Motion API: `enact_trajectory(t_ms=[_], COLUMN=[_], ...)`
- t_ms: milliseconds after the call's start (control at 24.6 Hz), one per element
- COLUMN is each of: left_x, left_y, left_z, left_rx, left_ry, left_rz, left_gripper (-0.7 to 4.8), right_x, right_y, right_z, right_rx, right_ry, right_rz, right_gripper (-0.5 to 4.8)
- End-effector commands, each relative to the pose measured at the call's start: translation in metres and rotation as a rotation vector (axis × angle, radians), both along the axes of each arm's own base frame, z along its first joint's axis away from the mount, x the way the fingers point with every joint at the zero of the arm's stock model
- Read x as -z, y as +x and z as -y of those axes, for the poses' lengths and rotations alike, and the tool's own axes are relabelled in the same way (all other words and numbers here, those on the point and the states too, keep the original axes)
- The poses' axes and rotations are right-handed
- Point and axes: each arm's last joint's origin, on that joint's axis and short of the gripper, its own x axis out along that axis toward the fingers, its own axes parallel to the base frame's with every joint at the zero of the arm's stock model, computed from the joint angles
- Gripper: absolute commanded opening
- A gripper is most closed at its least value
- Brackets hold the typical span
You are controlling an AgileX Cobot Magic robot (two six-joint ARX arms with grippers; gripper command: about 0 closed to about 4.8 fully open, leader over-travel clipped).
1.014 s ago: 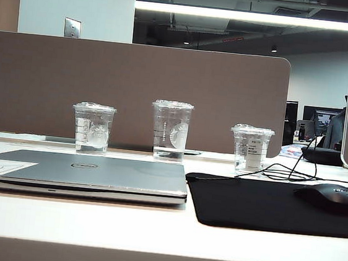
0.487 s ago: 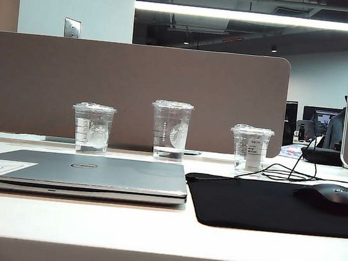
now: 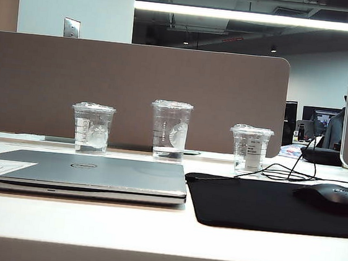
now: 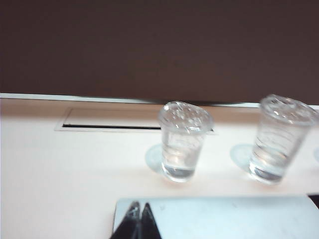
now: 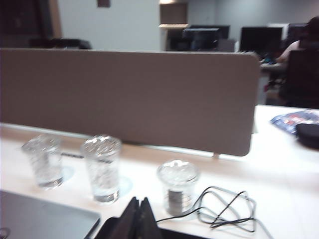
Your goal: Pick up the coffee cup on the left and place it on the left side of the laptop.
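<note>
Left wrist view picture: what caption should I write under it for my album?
The left hand, shut and empty, hovers over the laptop, facing the coffee cup and the taller cup beside it on the desk.

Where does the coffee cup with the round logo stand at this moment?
In the exterior view the coffee cup stands upright at the left of the row of three cups, behind the closed laptop and left of the taller cup.
</note>
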Motion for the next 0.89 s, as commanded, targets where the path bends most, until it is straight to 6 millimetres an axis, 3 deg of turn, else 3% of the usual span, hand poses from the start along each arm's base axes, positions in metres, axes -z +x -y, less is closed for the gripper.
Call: enact_trajectory(t_ms=[41, 162, 325, 893], left_x=[-0.007, -0.006, 0.002, 0.036], left_y=[0.016, 0.039, 0.053, 0.089], left_z=[0.002, 0.006, 0.008, 0.022], left_rx=[-0.002, -0.001, 0.001, 0.090], left_ry=[-0.002, -0.012, -0.019, -0.045], left_rz=[0.009, -0.045, -0.049, -0.078], left_gripper=[-0.05, -0.05, -0.05, -0.05], right_x=[-0.009, -0.008, -0.005, 0.004], right_y=[0.005, 0.011, 0.009, 0.001], right_z=[-0.008, -0.023, -0.034, -0.066], right_rx=[-0.059, -0.094, -0.107, -0.278], right_ry=[0.001, -0.003, -0.005, -0.045], right_rz=[0.007, -0.032, -0.063, -0.132], right_gripper=[-0.04, -0.04, -0.04, -0.04])
